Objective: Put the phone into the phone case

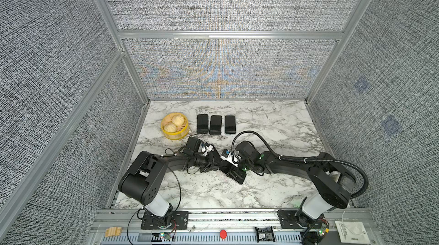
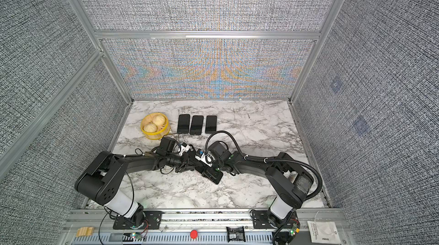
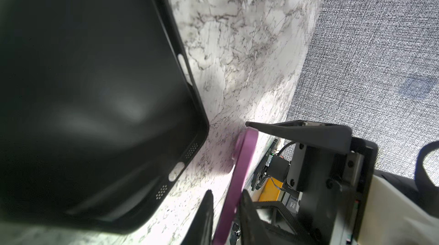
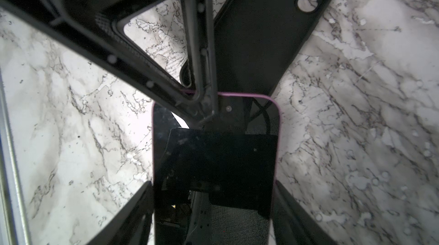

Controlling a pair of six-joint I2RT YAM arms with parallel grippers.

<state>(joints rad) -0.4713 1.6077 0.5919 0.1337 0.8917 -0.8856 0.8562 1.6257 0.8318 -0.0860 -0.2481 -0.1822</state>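
1. Both top views: the left arm (image 1: pixel 166 163) and the right arm (image 1: pixel 285 160) meet over the middle of the marble table (image 1: pixel 273 125). The black phone case (image 1: pixel 238 177) lies flat beneath them.
2. Left wrist view: the narrow jaws of the left gripper (image 3: pixel 226 194) flank the thin edge of the purple phone (image 3: pixel 240 160). Whether they pinch it cannot be told. The case is just beside.
3. Right wrist view: the right gripper (image 4: pixel 212 184) is clamped across the phone's width. The phone's top edge overlaps the case's end.

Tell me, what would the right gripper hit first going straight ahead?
Probably the left gripper's fingers, which straddle the far end of the phone it holds; the black case lies beyond.
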